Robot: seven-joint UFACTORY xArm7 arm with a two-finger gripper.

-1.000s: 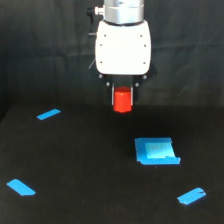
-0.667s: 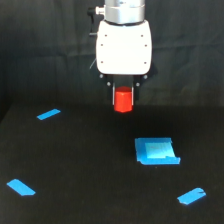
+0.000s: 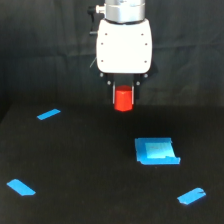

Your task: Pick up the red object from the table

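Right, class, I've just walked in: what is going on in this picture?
A white robot arm's claw holds the red object, which hangs below it, apparently lifted clear of the black table. A flat blue square piece lies on the table toward the exterior view's right, and blue tape strips are scattered around.

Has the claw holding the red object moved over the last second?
No. The claw and red object keep their place relative to the blue square piece.

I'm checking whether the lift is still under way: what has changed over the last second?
Almost nothing. The gripper still holds the red object off the table, at about the same height. The blue square piece and the tape strips have not moved.
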